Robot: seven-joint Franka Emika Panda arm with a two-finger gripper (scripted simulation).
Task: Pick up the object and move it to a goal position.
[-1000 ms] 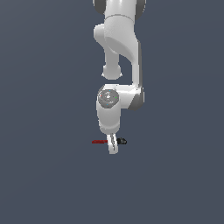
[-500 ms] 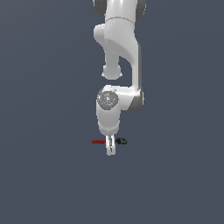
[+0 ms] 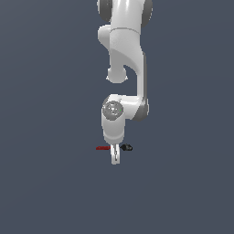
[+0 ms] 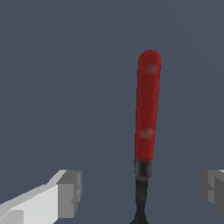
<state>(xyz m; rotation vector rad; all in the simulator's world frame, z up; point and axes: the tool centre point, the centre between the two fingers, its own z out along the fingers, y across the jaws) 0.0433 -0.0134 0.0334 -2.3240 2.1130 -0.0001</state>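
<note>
**Arm lowered over a small red-handled tool**

Flat, unbroken blue-grey ground (image 3: 50,183) fills both views. On it lies the tool (image 4: 146,131), tiny beside the arm: a rounded, glossy red handle, a thin dark shaft and a small black head. In the exterior view the handle sticks out to that view's left of the gripper (image 3: 116,157) and the black head to its right. The white arm (image 3: 125,68) hangs straight down over it. The wrist view shows the two grey fingertips (image 4: 70,194) spread wide apart, the shaft between them and touching neither.
</note>
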